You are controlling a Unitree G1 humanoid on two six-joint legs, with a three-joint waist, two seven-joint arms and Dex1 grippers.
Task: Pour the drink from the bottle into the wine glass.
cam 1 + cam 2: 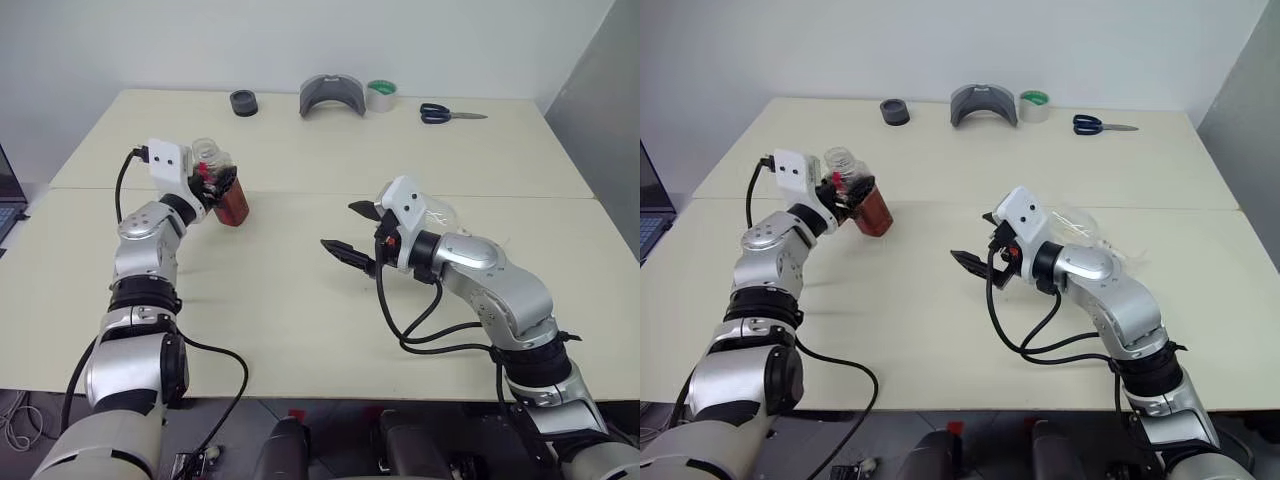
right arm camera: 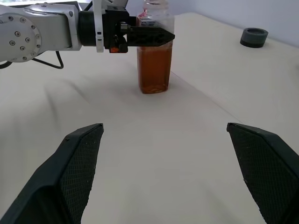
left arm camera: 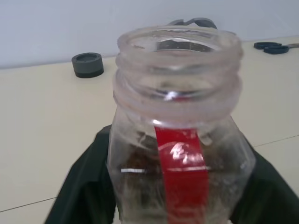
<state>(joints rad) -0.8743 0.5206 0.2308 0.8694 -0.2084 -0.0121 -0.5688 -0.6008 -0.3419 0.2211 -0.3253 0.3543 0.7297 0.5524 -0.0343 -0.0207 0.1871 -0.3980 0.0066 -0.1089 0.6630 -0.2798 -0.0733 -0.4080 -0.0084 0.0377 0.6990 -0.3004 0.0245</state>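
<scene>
Clearly the bottle (image 1: pixel 226 192) is standing uncapped on the desk (image 1: pixel 300 300) in the upper left of the head view, its squarish clear plastic body holding reddish-brown drink (image 2: pixel 154 70) to roughly two thirds. It is probably light, a little squashy and slick, so taking it around the flat shoulders looks safest. The left pincer (image 2: pixel 152 34) is flanking its upper body, though whether it is gripping is unclear. The right pincer (image 1: pixel 352 232) is hanging wide apart and empty at centre.
</scene>
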